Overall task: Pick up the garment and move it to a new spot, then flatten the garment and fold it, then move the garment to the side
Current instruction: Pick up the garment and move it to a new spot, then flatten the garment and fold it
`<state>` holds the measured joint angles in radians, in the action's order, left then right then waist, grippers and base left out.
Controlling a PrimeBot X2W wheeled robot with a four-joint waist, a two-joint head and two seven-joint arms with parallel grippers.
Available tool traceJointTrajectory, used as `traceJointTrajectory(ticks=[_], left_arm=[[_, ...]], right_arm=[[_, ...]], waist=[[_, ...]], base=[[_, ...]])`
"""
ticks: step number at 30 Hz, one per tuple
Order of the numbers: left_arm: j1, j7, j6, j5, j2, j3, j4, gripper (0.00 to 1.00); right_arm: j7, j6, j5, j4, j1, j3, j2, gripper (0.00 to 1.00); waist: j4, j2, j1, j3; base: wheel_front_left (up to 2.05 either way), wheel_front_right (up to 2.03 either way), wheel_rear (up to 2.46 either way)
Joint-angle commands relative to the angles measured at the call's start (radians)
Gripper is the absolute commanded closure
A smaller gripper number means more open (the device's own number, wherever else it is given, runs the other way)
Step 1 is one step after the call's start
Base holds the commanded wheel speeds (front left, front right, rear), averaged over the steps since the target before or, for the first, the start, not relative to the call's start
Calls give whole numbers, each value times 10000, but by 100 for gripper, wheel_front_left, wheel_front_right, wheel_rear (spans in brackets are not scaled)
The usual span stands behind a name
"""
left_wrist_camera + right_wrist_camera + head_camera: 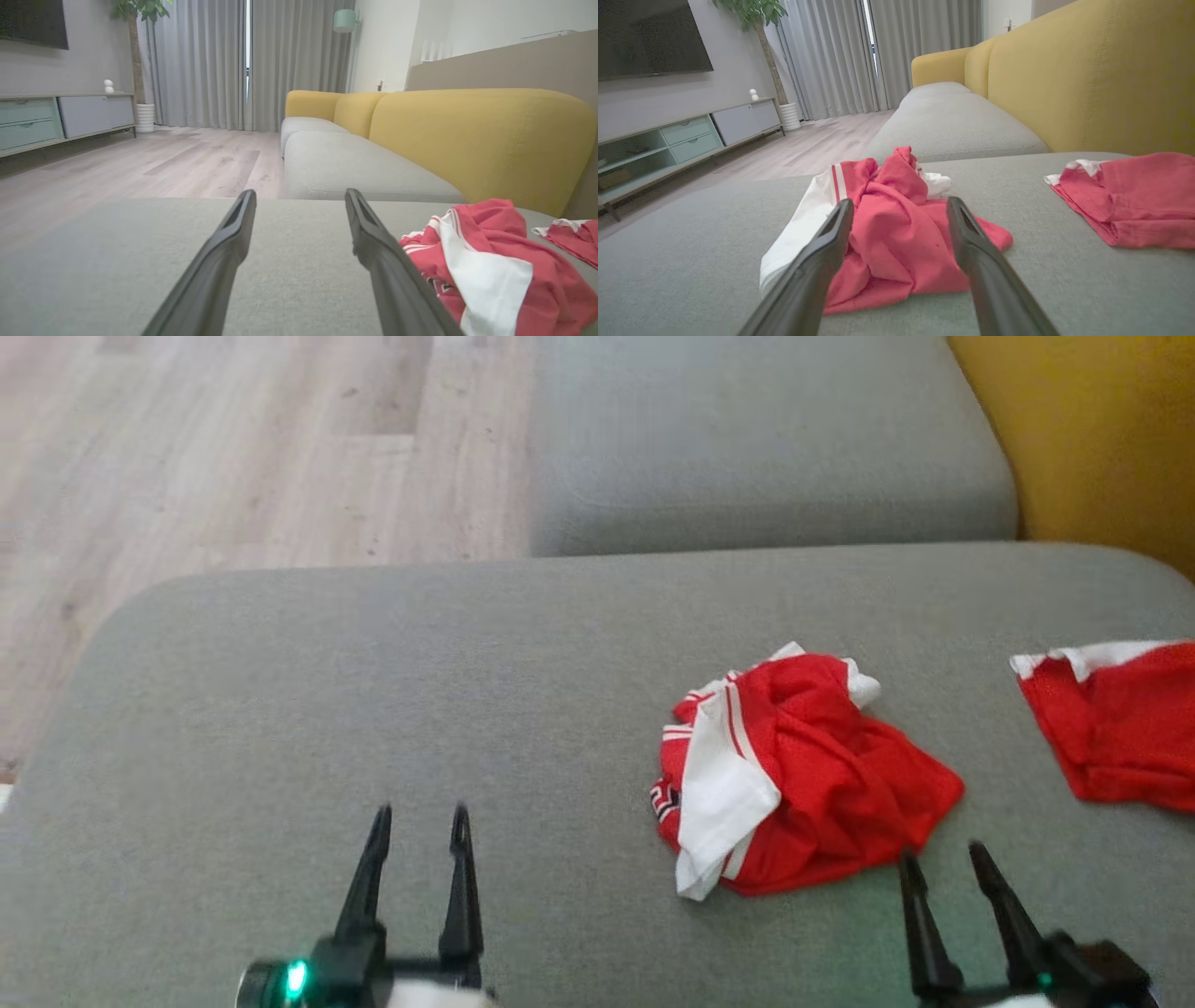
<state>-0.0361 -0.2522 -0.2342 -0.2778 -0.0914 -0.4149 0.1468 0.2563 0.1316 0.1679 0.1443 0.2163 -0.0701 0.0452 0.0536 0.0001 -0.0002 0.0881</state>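
Note:
The garment [803, 775] is a red and white jersey lying crumpled in a heap on the grey seat cushion [420, 691], right of centre. From the left wrist it shows as the garment [486, 261] at the lower right, and from the right wrist as the garment [892, 228] straight ahead. My left gripper [420, 826] stands open and empty over bare cushion well to the left of it. My right gripper [943, 863] is open and empty just in front of the heap's near right corner, not touching it. The open left gripper [300, 198] and open right gripper [900, 207] hold nothing.
A second red and white cloth [1116, 728] lies folded flat at the cushion's right edge. Beyond are another grey seat cushion [766, 448], the yellow sofa back [1092, 439] at the right, and wooden floor [233, 457] off the cushion's left and far edges.

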Motion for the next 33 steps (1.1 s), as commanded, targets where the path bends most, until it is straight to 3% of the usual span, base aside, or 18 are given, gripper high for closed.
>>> traceJointTrajectory(ticks=[1, 9, 16, 33], left_arm=[[155, -94, 64, 203, -7, 415, -436, 0], [-1155, -94, 425, 1102, 143, 822, -766, 0], [-1213, -95, 719, 1452, 244, 1032, -674, 0], [-1268, -95, 967, 1652, 384, 1211, -405, 0]], right_arm=[[55, -9, 88, -261, -127, -123, 52, 0], [55, -9, 186, -244, 239, 25, 52, 0], [55, -9, 124, -239, 173, -41, 51, 0], [55, -9, 211, -204, 27, -115, 51, 0]], waist=[[211, -1, 2, 211], [361, -1, 2, 330], [373, -1, 2, 339], [396, -1, 2, 349]], base=[[0, 0, 0], [0, 0, 0], [0, 0, 0], [0, 0, 0]])
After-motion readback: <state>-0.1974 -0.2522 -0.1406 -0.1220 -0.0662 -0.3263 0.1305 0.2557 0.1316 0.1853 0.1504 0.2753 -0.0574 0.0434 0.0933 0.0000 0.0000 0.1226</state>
